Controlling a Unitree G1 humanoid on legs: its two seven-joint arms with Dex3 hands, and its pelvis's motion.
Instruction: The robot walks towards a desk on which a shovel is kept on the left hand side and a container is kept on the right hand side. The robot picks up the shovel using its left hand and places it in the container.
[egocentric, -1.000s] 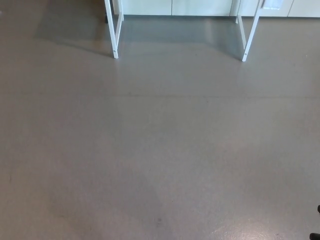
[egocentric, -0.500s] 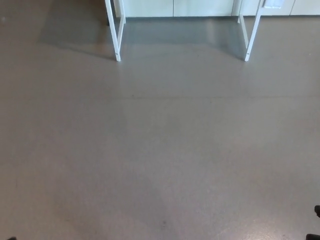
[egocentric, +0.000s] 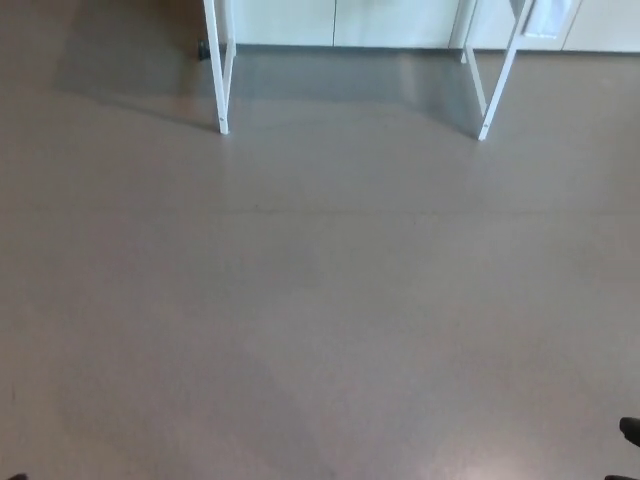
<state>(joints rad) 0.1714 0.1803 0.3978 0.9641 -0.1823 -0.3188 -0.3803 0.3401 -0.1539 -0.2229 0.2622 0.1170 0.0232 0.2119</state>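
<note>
Head view, mostly bare grey-brown floor (egocentric: 320, 300) with a faint seam running across it. Table top cut off by the upper frame edge; only its white legs show, a left leg (egocentric: 219, 70) and a right leg (egocentric: 497, 80), each paired with a second leg just behind it. Shovel and container both out of frame, presumably up on the unseen table top; their positions cannot be told from this view. Pale cabinet fronts (egocentric: 340, 20) run along the top edge behind the legs, with a darker shadow band on the floor beneath them. A small dark object sits beside the left leg near the top, too small to identify. Right hand (egocentric: 630, 432): only a black sliver at the lower right corner, cut by the frame edge; cannot tell how far its fingers are spread or whether it touches anything. Left hand: a tiny dark speck at the bottom left edge at most, not enough to read.
</note>
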